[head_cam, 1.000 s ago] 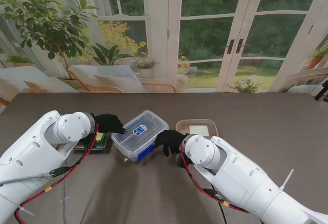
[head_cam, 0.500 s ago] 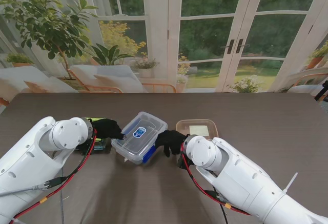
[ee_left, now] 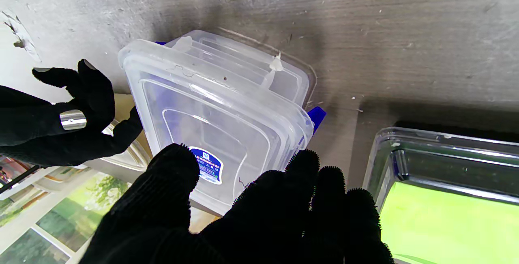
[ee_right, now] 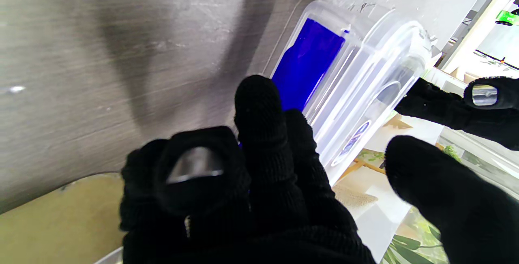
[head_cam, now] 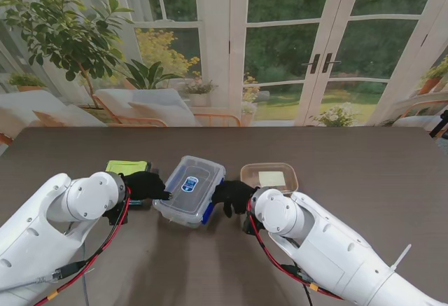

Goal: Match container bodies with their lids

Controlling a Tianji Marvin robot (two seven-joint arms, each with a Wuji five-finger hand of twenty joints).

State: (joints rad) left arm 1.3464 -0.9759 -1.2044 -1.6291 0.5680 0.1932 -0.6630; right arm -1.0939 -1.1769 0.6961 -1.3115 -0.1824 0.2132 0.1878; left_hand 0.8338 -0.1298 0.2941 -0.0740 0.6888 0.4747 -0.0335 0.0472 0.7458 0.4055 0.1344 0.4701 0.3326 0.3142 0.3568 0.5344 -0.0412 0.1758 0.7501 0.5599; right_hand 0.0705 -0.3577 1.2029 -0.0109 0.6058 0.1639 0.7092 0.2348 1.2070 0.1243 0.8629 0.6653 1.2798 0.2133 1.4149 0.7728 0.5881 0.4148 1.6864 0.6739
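Observation:
A clear lidded container (head_cam: 189,189) with a blue label and blue side clips lies on the table between my hands, also seen as the container (ee_left: 211,114) and the container (ee_right: 365,85). My left hand (head_cam: 143,185) is partly open at its left edge, with the fingertips just touching it. My right hand (head_cam: 231,195) is only a little open at the right side, its fingers (ee_right: 259,106) by the blue clip (ee_right: 304,61) and its thumb held apart. The left arm partly hides a green-lidded box (head_cam: 127,168).
A shallow tan container (head_cam: 269,175) sits just right of the clear one, behind my right hand. The green-lidded box (ee_left: 446,215) lies close to my left hand. The dark wooden table (head_cam: 364,159) stretches away toward the windows.
The clear container has turned from a diagonal to nearly end-on and slid slightly nearer to me. My left hand drew back toward me with it, uncovering the green lid. The right hand barely moved.

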